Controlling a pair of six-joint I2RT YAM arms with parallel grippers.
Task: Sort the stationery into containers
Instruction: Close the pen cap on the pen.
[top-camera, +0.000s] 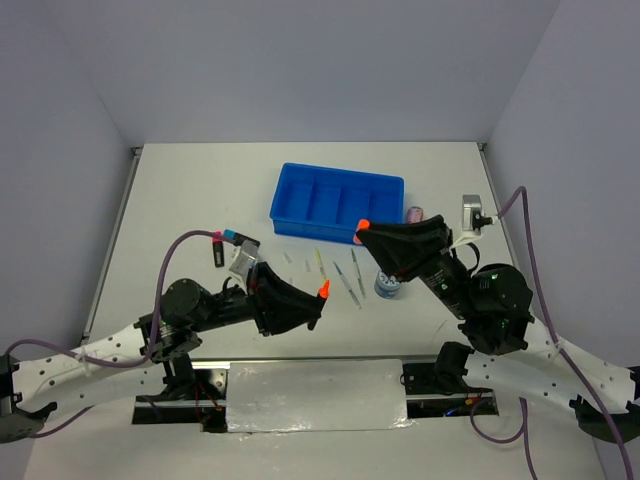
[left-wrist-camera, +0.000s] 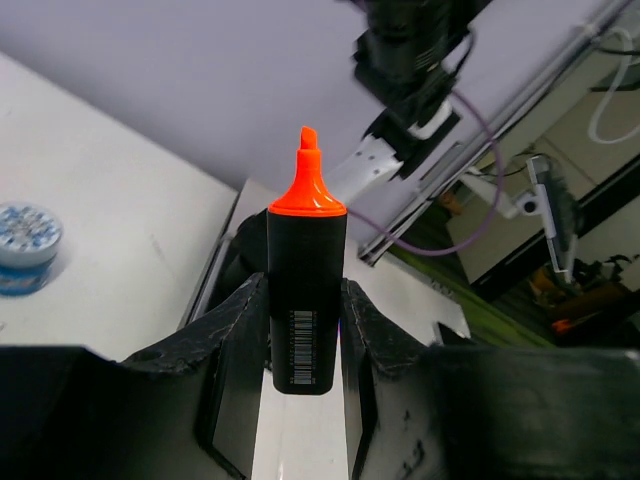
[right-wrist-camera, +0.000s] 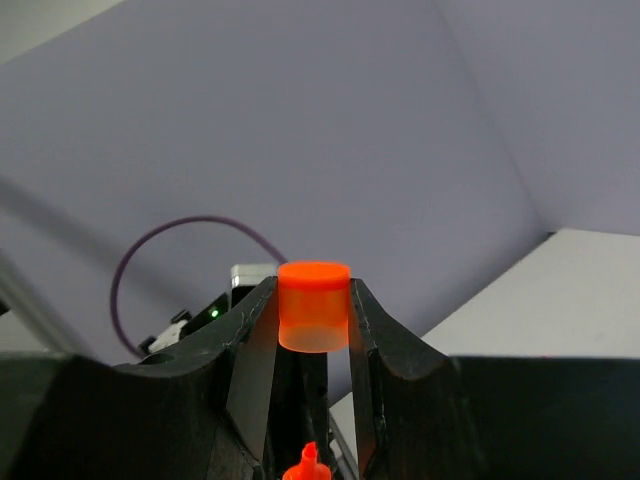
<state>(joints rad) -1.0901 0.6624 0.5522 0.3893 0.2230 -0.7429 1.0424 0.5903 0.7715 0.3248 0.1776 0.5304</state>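
Nearest you, your left gripper has its fingers clamped on the barrel of a black highlighter. It stands upright between them, and its bare orange tip points up with no cap on it. Your right gripper is raised a little farther out and to the right, its fingers pinching the orange cap by its sides. Cap and highlighter are well apart.

On the white table between the two grippers lie several thin pale pens, loosely side by side. A blue-white roll sits just right of them, below your right gripper. Another black highlighter lies left of your left wrist.

Beyond the pens is the blue tray. From the top view you can see that its compartments are empty. A pink tube rests just beside its right end.
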